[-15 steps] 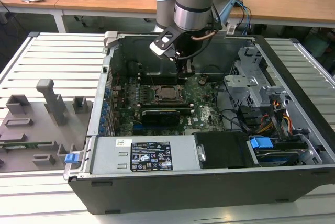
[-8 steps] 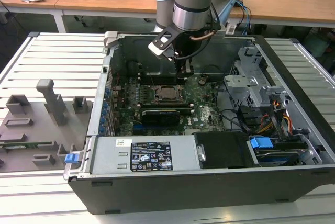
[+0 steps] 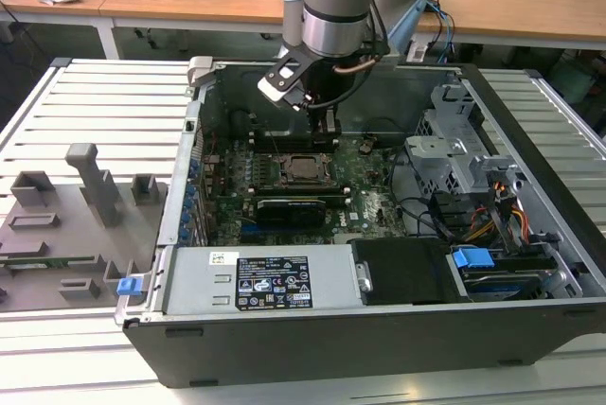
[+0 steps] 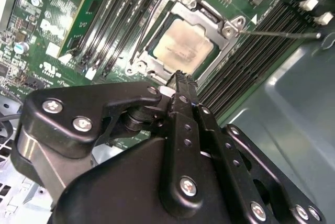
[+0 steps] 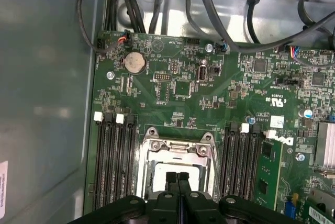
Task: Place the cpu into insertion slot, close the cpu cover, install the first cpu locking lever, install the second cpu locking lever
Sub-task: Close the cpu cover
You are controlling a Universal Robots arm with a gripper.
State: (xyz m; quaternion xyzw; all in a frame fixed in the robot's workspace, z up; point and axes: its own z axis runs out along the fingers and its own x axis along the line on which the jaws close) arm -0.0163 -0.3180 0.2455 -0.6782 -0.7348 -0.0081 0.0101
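Okay, my pincer (image 5: pixel 178 177) is squeezed together, empty, tips near the cpu cover (image 5: pixel 177 149), which lies flat around the seated cpu (image 4: pixel 183 46); closed tips likely meant for pushing, not grasping.

An open black computer case (image 3: pixel 379 353) lies on a pale slatted bench (image 3: pixel 104 102). Inside it, a green board (image 3: pixel 374 192) covers the far part of the floor, and a silver power supply (image 3: pixel 260 282) with a label runs along the near wall. A dark card (image 3: pixel 294 208), possibly a graphics card, stands on the board. A grey drive cage (image 3: pixel 454 154) sits toward the exterior view's right, with coloured cables (image 3: pixel 507 220) just nearer. Grey moulded fixtures (image 3: pixel 90 187) stand on the bench at the exterior view's left. In the first wrist view, a round coin cell (image 5: pixel 134 63) sits on the board, with black memory slots (image 5: pixel 112 156) close by.
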